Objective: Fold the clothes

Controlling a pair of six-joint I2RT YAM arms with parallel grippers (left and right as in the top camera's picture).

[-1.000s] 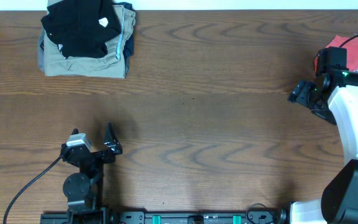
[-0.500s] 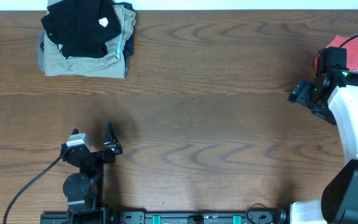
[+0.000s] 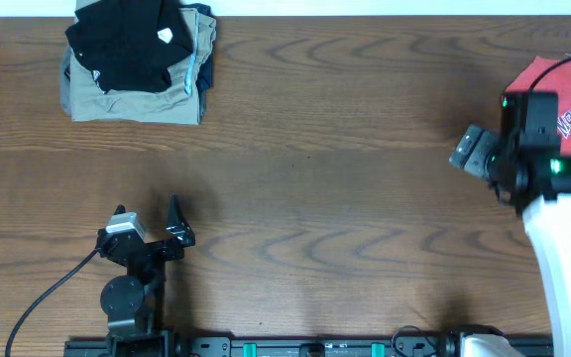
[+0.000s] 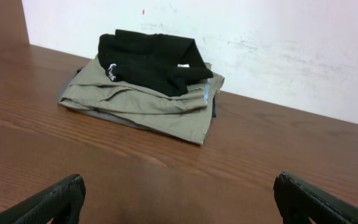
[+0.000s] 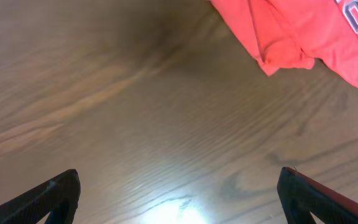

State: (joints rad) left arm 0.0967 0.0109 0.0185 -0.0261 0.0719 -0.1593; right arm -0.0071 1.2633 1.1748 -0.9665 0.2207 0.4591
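The black shirt (image 3: 127, 45) lies folded on top of a stack at the table's far left corner; it also shows in the left wrist view (image 4: 151, 59), with a small white logo mark. My left gripper (image 3: 152, 228) rests open and empty near the front left, far from the stack; its fingertips (image 4: 179, 199) frame bare table. My right gripper (image 3: 476, 151) is open and empty at the right side, above bare wood (image 5: 179, 196).
Folded tan trousers (image 3: 132, 99) lie under the black shirt, also in the left wrist view (image 4: 135, 102). A red T-shirt with white lettering (image 3: 568, 94) lies at the right edge under my right arm, also in the right wrist view (image 5: 303, 31). A white wall (image 4: 278, 43) backs the table.
My right arm has swung and lifted, and the gripper has shifted slightly in the overhead view. More of the red T-shirt shows. The left arm has not moved.
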